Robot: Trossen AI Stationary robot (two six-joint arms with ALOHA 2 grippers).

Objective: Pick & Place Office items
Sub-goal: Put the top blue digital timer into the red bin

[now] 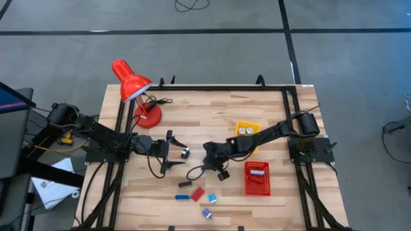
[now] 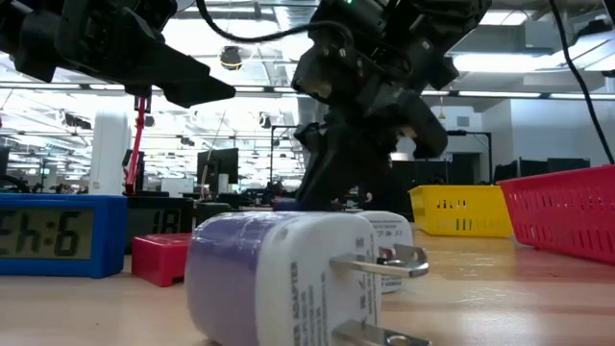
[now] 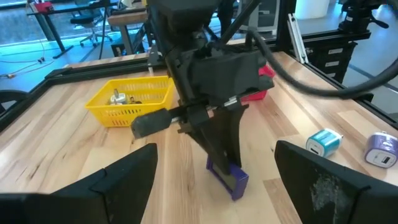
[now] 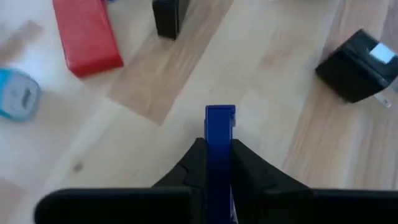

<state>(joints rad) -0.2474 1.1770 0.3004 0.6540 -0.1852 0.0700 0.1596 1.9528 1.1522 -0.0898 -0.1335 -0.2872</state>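
Observation:
My right gripper (image 1: 209, 162) stands mid-table, shut on a short blue bar (image 4: 219, 134). Loose office items lie nearer the front edge: a red block (image 1: 198, 194), a blue bar (image 1: 183, 197), a black piece (image 1: 185, 184), a light-blue bit (image 1: 212, 199) and a purple-white plug adapter (image 1: 207, 213). A black adapter (image 4: 357, 62) lies beside the right gripper. My left gripper (image 1: 170, 151) waits open to its left, facing it, with a small black-and-white piece (image 1: 185, 153) just ahead. My right gripper pinches the blue bar's two flat sides (image 4: 217, 146) between its two fingers. The fingers (image 3: 214, 134) slant down from the table's right side and lie along the bar. The bar's free end (image 3: 231, 180) sticks out past the fingertips, at the tabletop or just above it.
A yellow tray (image 1: 247, 130) holding small silver pieces sits at the back right. A red mesh basket (image 1: 257, 178) stands right of the gripper. A red desk lamp (image 1: 135, 90) stands at the far left. Bare wood lies between the arms.

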